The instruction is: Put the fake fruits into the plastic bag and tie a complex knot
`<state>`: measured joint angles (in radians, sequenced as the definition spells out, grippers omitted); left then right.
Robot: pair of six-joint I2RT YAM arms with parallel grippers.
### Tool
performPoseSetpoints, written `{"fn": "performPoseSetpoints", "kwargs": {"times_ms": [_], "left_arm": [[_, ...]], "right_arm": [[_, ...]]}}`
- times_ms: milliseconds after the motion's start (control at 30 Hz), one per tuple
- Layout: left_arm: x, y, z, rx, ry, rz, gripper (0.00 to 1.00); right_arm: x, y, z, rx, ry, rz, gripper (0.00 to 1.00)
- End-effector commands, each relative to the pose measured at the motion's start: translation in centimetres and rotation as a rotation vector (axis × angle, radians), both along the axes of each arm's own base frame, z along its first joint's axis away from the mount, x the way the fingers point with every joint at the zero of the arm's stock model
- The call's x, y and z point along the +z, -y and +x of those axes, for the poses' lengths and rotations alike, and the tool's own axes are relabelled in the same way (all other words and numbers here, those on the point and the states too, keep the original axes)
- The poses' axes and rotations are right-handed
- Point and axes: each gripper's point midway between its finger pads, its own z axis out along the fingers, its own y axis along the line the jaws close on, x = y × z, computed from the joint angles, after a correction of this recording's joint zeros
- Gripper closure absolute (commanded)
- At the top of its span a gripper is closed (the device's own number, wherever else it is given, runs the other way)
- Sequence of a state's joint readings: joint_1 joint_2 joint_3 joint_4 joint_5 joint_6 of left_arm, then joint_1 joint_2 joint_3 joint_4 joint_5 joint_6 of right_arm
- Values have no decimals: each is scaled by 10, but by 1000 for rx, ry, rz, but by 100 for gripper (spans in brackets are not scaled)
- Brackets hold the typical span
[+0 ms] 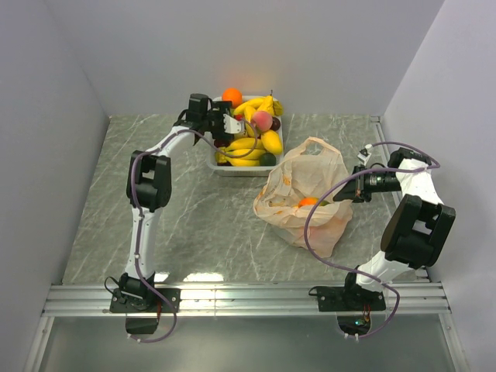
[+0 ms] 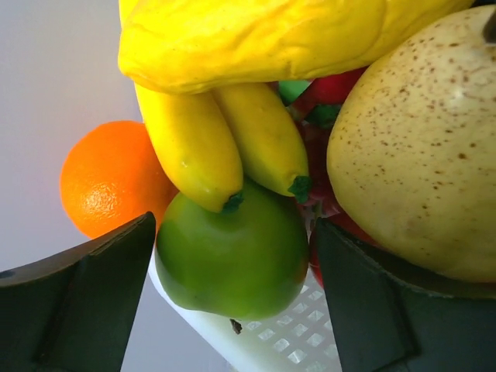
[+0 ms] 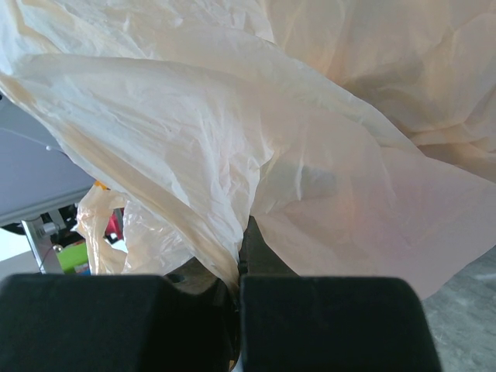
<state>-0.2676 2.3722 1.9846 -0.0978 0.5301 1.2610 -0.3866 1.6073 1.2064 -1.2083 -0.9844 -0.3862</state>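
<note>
The fake fruits fill a white tray (image 1: 219, 166) at the back: bananas (image 1: 249, 144), an orange (image 1: 231, 95), a peach (image 1: 262, 120). My left gripper (image 1: 245, 124) is open over the tray. In the left wrist view its fingers (image 2: 77, 302) stand either side of a green fruit (image 2: 232, 256), under bananas (image 2: 225, 147), beside an orange (image 2: 108, 186) and a speckled yellow fruit (image 2: 418, 155). The plastic bag (image 1: 306, 198) lies right of centre with an orange fruit (image 1: 308, 203) inside. My right gripper (image 1: 353, 187) is shut on the bag's edge (image 3: 232, 194). No knot shows.
The tray's perforated floor (image 2: 294, 341) shows under the green fruit. White walls close in the left, back and right of the grey marble table (image 1: 186, 225). A metal rail (image 1: 248, 298) runs along the near edge by the arm bases.
</note>
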Motion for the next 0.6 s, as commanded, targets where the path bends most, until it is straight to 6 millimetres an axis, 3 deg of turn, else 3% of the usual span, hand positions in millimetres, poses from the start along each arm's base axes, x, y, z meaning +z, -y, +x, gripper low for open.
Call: {"fn": "performPoseSetpoints", "kwargs": {"times_ms": [0, 33, 233, 567], "left_arm": [[-4, -7, -3, -8, -10, 46, 12], [9, -6, -5, -19, 11, 38, 17], [19, -4, -20, -48, 10, 40, 38], [36, -2, -35, -83, 19, 38, 45]], "right_arm": [[11, 3, 7, -12, 28, 10, 100], [11, 3, 7, -11, 30, 11, 100], [10, 2, 7, -10, 29, 18, 100], [9, 1, 6, -4, 35, 25, 100]]}}
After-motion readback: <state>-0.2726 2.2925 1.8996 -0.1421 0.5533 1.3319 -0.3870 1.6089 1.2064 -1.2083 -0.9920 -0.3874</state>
